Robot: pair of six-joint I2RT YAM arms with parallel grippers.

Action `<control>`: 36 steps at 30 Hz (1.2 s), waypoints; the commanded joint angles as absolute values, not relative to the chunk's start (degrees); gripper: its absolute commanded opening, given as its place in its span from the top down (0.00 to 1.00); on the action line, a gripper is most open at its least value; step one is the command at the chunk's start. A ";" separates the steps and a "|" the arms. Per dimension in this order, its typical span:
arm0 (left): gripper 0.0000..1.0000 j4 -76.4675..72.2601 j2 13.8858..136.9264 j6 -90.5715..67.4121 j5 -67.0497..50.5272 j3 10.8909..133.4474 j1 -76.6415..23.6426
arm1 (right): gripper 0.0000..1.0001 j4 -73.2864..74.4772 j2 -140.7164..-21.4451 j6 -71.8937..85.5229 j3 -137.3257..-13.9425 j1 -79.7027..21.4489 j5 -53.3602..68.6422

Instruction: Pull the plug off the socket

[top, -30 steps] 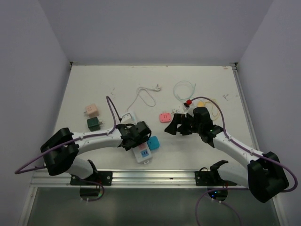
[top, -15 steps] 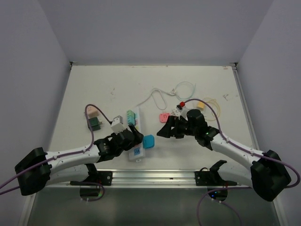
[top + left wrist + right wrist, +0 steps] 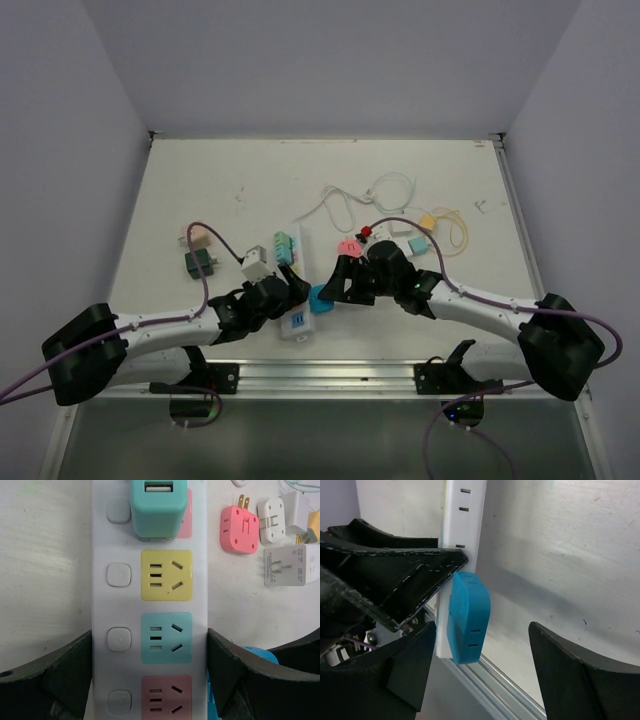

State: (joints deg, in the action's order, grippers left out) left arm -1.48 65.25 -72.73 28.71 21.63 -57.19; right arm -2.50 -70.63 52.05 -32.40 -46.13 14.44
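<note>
Left wrist: left tool (image 3: pixel 149 647) clamps socket (image 3: pixel 165 575); right tool (image 3: pixel 482 630) open; adapter (image 3: pixel 285 565) print illegible.

The power strip (image 3: pixel 98 605) lies on the table (image 3: pixel 200 180) in front of the arms, running from near to far. A USB charger (image 3: pixel 155 507) is plugged into its top, toward the far end. A cube adapter (image 3: pixel 467 617) sits tight against the strip's right side, at the near end. The left gripper (image 3: pixel 150 655) has one finger on each side of the strip. The cube adapter lies between the fingers of the right gripper (image 3: pixel 485 645). Further right lie a flat adapter (image 3: pixel 239 529), a small adapter (image 3: pixel 273 519) and a block charger (image 3: pixel 285 565). Well to the left, a far adapter (image 3: pixel 195 237) lies behind a near adapter (image 3: pixel 198 263).
</note>
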 commanded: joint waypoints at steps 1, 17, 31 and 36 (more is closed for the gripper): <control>1.00 -10.10 65.39 -72.25 29.88 21.36 -57.48 | 0.23 -2.02 -73.11 54.84 -35.86 -47.54 10.99; 1.00 -10.20 67.50 -72.33 31.02 19.78 -57.48 | 0.91 -1.50 -73.48 54.23 -37.79 -48.52 10.72; 1.00 -5.10 68.11 -78.31 31.55 16.79 -55.11 | 1.00 3.95 -67.59 52.56 -38.50 -48.08 7.56; 1.00 -5.18 67.94 -78.31 30.85 16.70 -54.49 | 1.00 6.67 -62.67 51.07 -37.62 -45.36 3.98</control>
State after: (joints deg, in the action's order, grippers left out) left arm -7.68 67.64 -76.58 29.36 18.50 -55.24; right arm 4.58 -66.52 52.86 -35.79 -47.11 8.40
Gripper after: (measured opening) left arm 0.828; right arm 0.219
